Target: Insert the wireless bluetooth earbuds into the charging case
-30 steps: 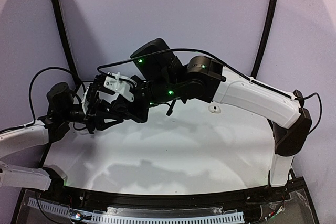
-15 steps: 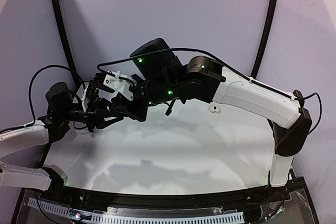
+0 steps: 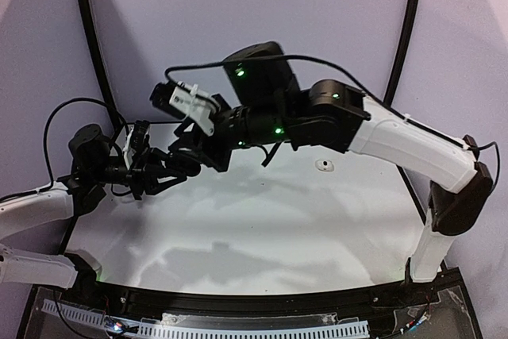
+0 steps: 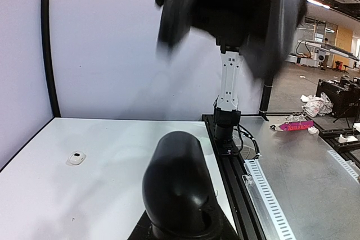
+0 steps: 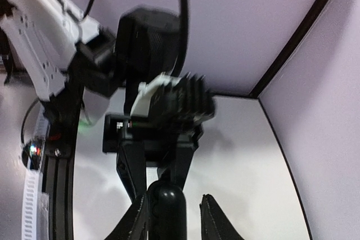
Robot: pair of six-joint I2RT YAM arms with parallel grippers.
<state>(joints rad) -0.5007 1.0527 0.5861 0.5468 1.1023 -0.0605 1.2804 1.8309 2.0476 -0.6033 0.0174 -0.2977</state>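
Note:
A black rounded charging case fills the bottom of the left wrist view and hides my left fingers there. In the right wrist view the left gripper comes down from above, shut on the top of this case. My right gripper is open and clear of the case. The case touches neither of its fingers. In the top view both grippers, left and right, meet above the table's far left. No earbuds show in any view.
A small white rounded item lies on the white table at the back right, also in the left wrist view. A black rail runs along the table edge. Black frame posts stand at the back.
My right arm has lifted and swung up and to the right, its wrist now higher over the left gripper. The left arm has stayed put.

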